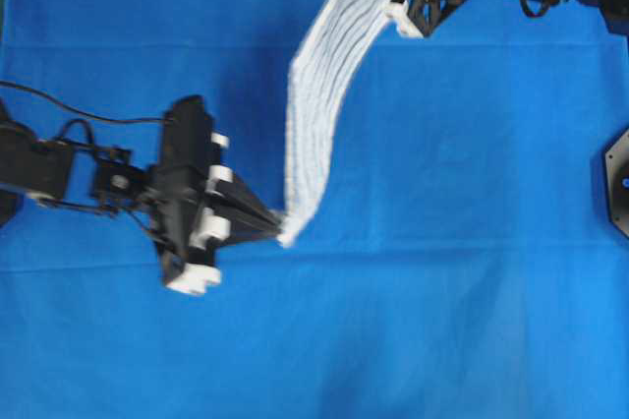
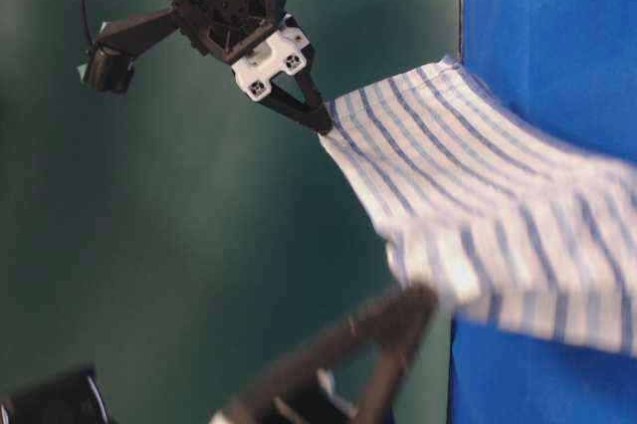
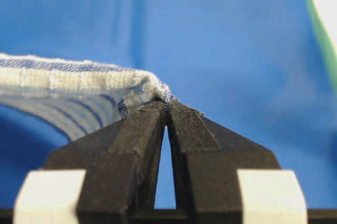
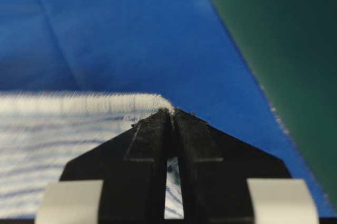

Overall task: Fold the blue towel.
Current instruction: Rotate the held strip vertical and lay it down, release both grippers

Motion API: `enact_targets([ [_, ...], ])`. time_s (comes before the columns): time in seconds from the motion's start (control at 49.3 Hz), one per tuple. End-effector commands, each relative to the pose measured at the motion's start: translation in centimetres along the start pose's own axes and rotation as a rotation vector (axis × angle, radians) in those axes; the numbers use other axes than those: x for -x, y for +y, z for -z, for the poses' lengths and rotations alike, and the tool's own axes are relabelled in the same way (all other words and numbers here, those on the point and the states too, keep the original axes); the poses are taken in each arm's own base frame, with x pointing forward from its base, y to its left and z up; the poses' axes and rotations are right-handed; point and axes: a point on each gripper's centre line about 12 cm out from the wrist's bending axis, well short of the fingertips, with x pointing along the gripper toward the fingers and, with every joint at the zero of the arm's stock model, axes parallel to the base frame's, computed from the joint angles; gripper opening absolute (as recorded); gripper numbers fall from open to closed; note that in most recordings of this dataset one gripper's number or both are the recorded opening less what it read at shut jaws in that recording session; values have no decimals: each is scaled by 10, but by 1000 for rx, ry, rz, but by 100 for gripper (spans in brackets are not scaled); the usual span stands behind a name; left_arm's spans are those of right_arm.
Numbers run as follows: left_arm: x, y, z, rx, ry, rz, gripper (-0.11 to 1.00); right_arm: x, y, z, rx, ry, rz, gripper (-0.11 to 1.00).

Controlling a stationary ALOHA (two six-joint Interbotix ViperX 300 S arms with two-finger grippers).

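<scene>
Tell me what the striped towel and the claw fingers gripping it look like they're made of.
The blue towel looks like soft woven cotton, matte: it has a fuzzy hem and drapes limply between the two claws. The left claw fingers look like hard black plastic, matte, with a rough layered grain, perhaps printed. The right claw fingers look the same, with lint clinging to the tips.

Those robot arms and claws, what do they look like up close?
Both arms are matte black. The left gripper and right gripper end in black wedge-shaped fingers mounted on white blocks. A thin black cable trails from the left arm.
</scene>
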Motion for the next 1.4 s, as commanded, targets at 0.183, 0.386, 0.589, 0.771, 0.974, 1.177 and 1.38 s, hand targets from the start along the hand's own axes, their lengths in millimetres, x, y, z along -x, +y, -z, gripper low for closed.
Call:
enact_targets([
  [0.183, -39, -25, -31, -16, -61, 53, 1, -2, -15, -20, 7, -78, 29, 5],
  [0.386, -66, -26, -46, -70, -95, 51, 1, -2, -15, -20, 9, -83, 28, 5],
  [0.589, -99, -23, -58, -128, -122, 38, 1, 3, -14, -13, 9, -64, 29, 5],
  [0.771, -117, -16, -58, -133, -121, 24, 1, 5, -12, -7, 8, -46, 24, 5],
  [0.974, -108, -8, -42, -133, -85, 9, 1, -13, -2, 0, 19, -18, 0, 5],
  [1.177, -81, -4, -10, -114, -32, 7, 1, -42, 9, -3, 32, -1, -24, 5],
  [1.38, -57, -3, 20, -77, 31, 9, 1, -61, 17, -13, 41, -10, -38, 5],
])
